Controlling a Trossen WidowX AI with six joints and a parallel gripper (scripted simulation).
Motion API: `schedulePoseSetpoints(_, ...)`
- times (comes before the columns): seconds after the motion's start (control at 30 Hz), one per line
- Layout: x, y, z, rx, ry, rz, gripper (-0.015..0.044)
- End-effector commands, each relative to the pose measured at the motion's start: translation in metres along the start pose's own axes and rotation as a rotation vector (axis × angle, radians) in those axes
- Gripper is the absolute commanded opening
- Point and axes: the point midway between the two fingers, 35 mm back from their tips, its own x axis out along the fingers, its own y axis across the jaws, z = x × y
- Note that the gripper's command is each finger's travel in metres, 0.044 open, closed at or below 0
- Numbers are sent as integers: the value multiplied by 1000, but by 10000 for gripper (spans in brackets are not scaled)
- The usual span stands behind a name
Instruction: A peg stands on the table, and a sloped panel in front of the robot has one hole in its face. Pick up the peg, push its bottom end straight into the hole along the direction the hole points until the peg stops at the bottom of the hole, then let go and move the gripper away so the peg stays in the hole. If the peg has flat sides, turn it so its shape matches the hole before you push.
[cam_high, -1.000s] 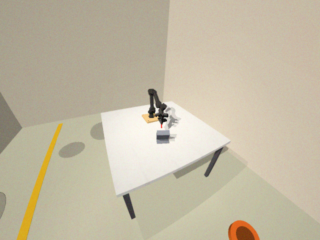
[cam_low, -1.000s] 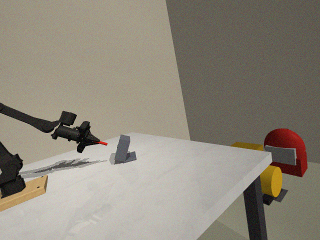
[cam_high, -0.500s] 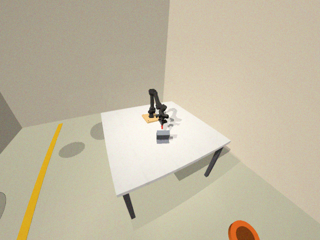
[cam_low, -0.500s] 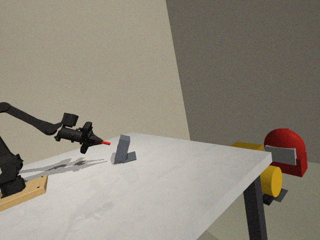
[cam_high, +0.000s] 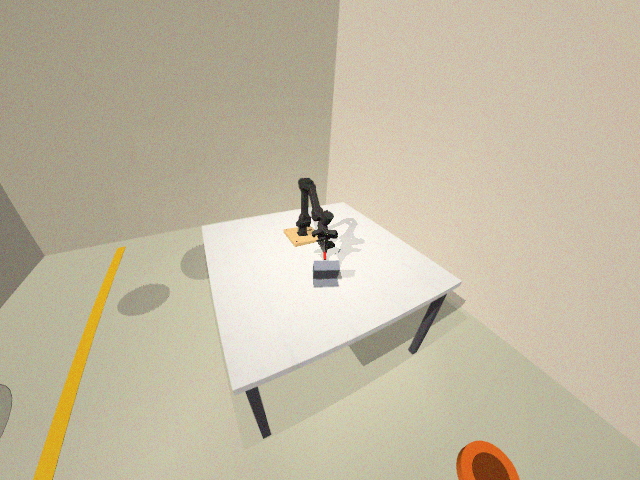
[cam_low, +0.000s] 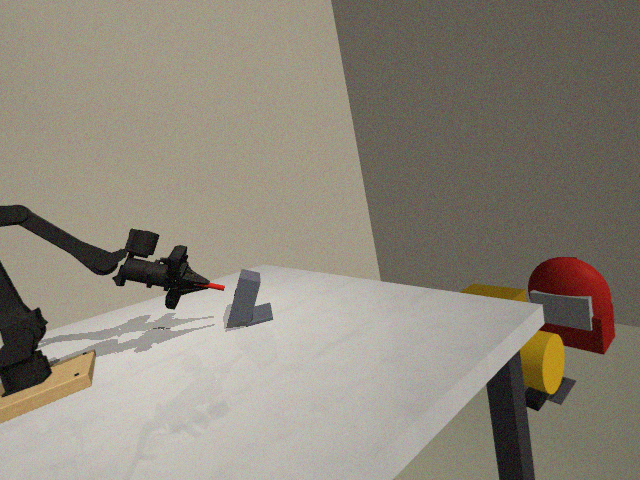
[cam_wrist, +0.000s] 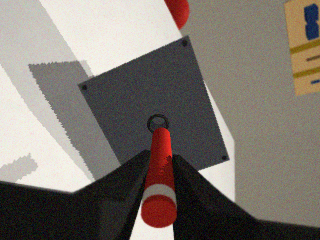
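Table (cam_low: 361, 361) carries the grey sloped panel (cam_low: 242, 299), its face tilted toward the arm so the hole (cam_wrist: 158, 122) meets a level approach. Before the panel the claw (cam_low: 193, 283) pinches the red peg (cam_wrist: 159, 172), tip just short of the hole; the hole's depth is hidden.

The black parallel-jaw gripper (cam_wrist: 159, 172) is cut off by the lower edge of the wrist view; only its two fingers show. They cover the sides of the red cylindrical peg (cam_wrist: 160, 165). The peg tip overlaps the lower rim of the round hole (cam_wrist: 158, 121) in the grey sloped panel (cam_wrist: 125, 100); hole depth cannot be seen. In the top view the peg (cam_high: 324, 254) is too small for detail.
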Motion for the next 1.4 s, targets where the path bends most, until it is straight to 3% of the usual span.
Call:
schedulePoseSetpoints(0.0, 2, 3, -2, -6, -2, 3, 0)
schedulePoseSetpoints(0.7, 25, 3, -2, 0, -4, 0, 0)
schedulePoseSetpoints(1.37, 22, 4, -4, 4, 4, 4, 0)
